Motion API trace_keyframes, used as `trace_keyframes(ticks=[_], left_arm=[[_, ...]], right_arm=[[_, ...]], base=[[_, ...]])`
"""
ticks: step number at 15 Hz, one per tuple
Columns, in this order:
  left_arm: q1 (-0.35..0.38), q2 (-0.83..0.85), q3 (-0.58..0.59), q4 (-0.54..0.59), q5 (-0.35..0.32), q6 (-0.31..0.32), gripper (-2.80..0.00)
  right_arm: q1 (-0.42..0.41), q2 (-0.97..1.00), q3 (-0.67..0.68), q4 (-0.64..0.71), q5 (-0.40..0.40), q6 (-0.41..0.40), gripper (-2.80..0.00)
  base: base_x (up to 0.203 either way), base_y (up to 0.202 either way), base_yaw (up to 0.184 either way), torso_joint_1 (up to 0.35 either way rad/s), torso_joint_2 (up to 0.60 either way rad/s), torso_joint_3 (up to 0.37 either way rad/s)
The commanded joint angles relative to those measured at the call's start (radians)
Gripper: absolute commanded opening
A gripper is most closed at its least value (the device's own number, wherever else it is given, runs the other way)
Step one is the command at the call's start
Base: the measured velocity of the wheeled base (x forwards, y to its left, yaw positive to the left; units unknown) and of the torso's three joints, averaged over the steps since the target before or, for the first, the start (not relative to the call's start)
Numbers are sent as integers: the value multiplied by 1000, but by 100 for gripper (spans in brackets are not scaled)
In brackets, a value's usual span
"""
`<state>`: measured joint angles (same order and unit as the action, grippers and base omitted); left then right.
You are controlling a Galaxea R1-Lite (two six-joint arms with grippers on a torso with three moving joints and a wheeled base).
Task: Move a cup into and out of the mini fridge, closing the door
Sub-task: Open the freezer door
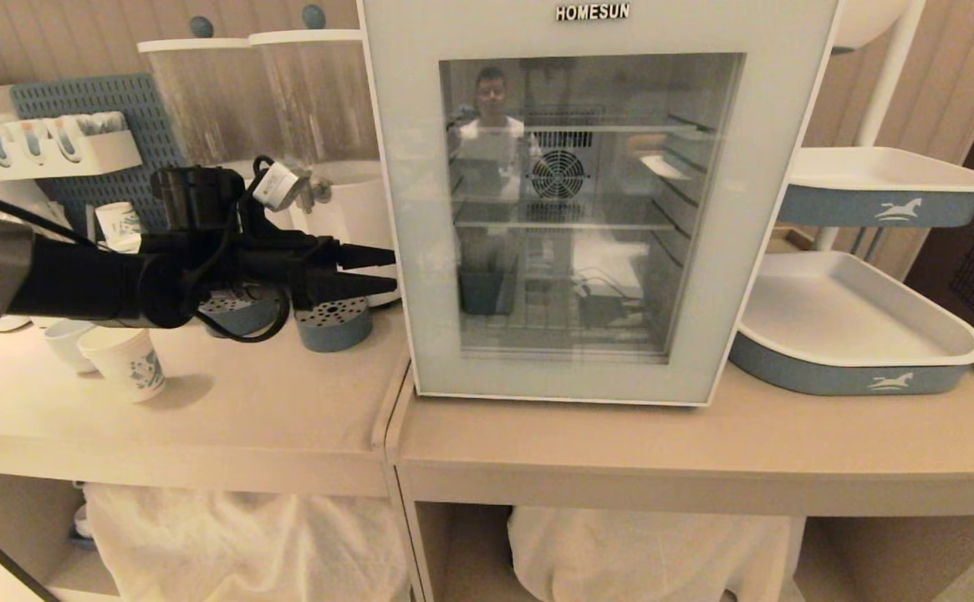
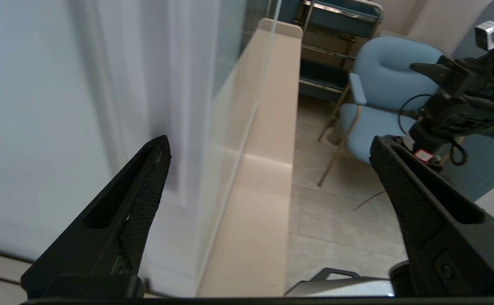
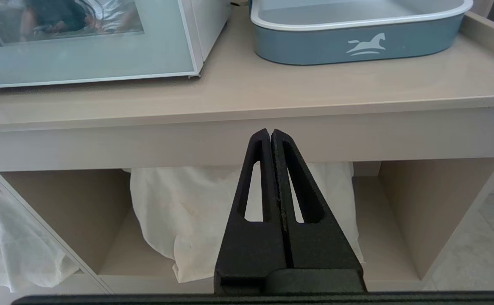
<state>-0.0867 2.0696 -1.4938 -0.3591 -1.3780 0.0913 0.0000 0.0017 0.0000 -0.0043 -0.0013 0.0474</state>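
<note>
The white mini fridge (image 1: 592, 12) stands on the counter with its glass door (image 1: 729, 251) shut. My left gripper (image 1: 395, 269) is open and points level at the door's left edge, with nothing between its fingers. In the left wrist view the left gripper (image 2: 270, 148) has one finger (image 2: 145, 199) close to the fridge's white side (image 2: 39, 106). The cup (image 1: 129, 364), white paper with blue print, stands on the left counter below my left arm. My right gripper (image 3: 271, 132) is shut and empty, hanging low in front of the counter's edge, out of the head view.
A white mug (image 1: 64, 341) stands beside the cup, and another printed paper cup (image 1: 119, 221) sits behind my arm. Canisters (image 1: 202, 100) and a perforated blue dish (image 1: 334, 322) crowd the left counter. Two blue-and-white trays (image 1: 859, 380) (image 1: 888, 205) stand on the right. White cloth (image 3: 179, 212) fills the shelves below.
</note>
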Motion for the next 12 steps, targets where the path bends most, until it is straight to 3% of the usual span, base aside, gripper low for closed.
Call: trace_keyframes(ticks=[1, 12], left_arm=[[-6, -7, 16, -3, -9, 1, 0], [-15, -77, 111, 34, -15, -2, 0]], right_arm=[[0, 1, 0, 0, 0, 0, -280], [0, 1, 0, 0, 0, -3, -280]], base=[[0, 0, 0, 0, 0, 0], [0, 0, 0, 0, 0, 0]])
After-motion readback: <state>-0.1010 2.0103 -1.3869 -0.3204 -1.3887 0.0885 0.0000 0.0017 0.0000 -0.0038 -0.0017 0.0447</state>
